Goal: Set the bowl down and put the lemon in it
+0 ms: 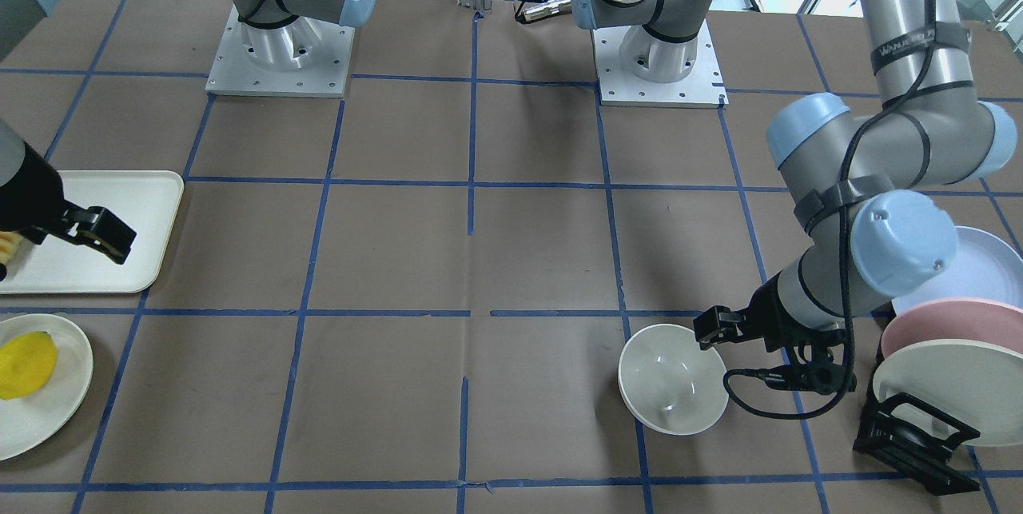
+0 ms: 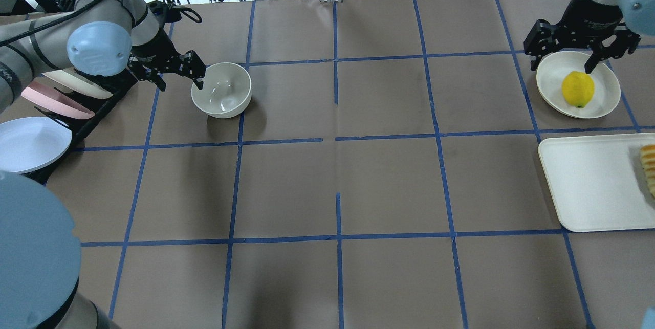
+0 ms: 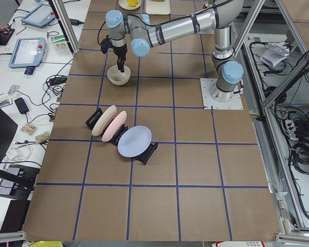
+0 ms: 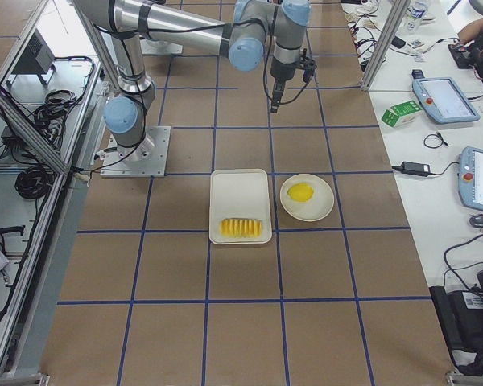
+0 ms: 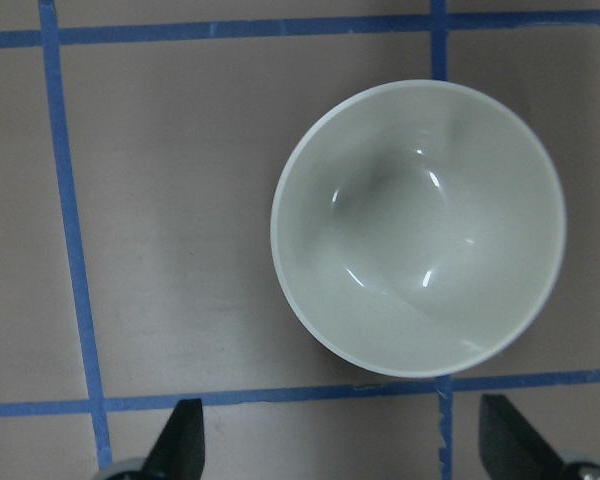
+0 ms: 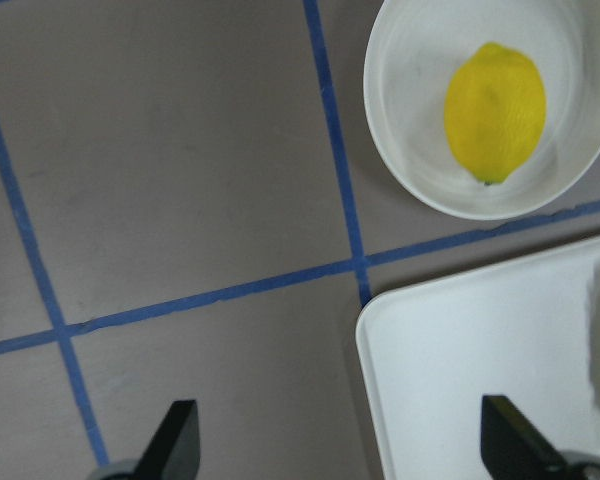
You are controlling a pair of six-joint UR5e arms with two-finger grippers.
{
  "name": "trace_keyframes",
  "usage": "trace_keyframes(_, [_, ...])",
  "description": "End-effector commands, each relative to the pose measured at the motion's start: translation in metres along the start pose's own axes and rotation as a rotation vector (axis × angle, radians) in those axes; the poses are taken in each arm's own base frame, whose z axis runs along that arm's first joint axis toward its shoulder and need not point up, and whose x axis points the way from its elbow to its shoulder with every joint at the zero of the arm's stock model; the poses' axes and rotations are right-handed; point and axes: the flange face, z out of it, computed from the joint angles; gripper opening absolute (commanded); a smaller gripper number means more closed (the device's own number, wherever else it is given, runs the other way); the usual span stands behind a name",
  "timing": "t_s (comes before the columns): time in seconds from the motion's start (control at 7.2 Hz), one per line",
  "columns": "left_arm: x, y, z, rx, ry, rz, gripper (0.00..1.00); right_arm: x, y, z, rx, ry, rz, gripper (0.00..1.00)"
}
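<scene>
The off-white bowl point(image 2: 221, 89) stands upright on the table, also seen in the front view point(image 1: 673, 378) and the left wrist view point(image 5: 418, 228). My left gripper point(image 2: 180, 82) is open and empty beside the bowl's rim, on the rack side; the bowl is not between its fingers point(image 5: 185, 440). The yellow lemon point(image 2: 578, 89) lies on a small cream plate point(image 2: 550, 78) at the far right, also in the right wrist view point(image 6: 495, 112). My right gripper point(image 2: 563, 65) is open and empty, above the table at the plate's far edge.
A black rack with upright plates point(image 2: 51, 99) stands to the left of my left gripper. A cream tray point(image 2: 588, 185) with sliced ridged yellow food point(image 2: 649, 168) lies next to the lemon's plate. Blue tape lines grid the brown table point(image 2: 337, 165).
</scene>
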Motion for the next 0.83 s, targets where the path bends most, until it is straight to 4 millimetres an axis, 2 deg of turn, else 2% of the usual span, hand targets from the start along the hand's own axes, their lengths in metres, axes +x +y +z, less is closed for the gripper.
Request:
trace_keyframes(0.0, [-0.009,-0.017,0.06,-0.035,0.01,-0.004,0.86,0.041,-0.033,0.041,0.03,-0.038,-0.065,1.0])
trace_keyframes(0.14, [-0.007,-0.02,0.072,-0.034,0.036,-0.004,0.78,0.067,-0.039,0.054,0.026,-0.045,-0.055,1.0])
trace_keyframes(0.28, [-0.007,-0.021,0.072,-0.031,0.042,-0.011,0.65,0.083,-0.053,0.076,0.049,-0.038,-0.053,1.0])
trace_keyframes(0.42, [-0.007,-0.021,0.071,-0.031,0.043,-0.029,0.25,0.096,-0.065,0.096,0.078,-0.028,-0.061,1.0])
trace_keyframes(0.56, [-0.004,-0.022,0.063,-0.022,0.066,-0.032,0.01,0.118,-0.07,0.112,0.079,-0.044,-0.027,1.0])
trace_keyframes(0.69, [-0.002,-0.022,0.059,-0.017,0.077,-0.034,0.0,0.119,-0.075,0.125,0.086,-0.101,-0.014,1.0])
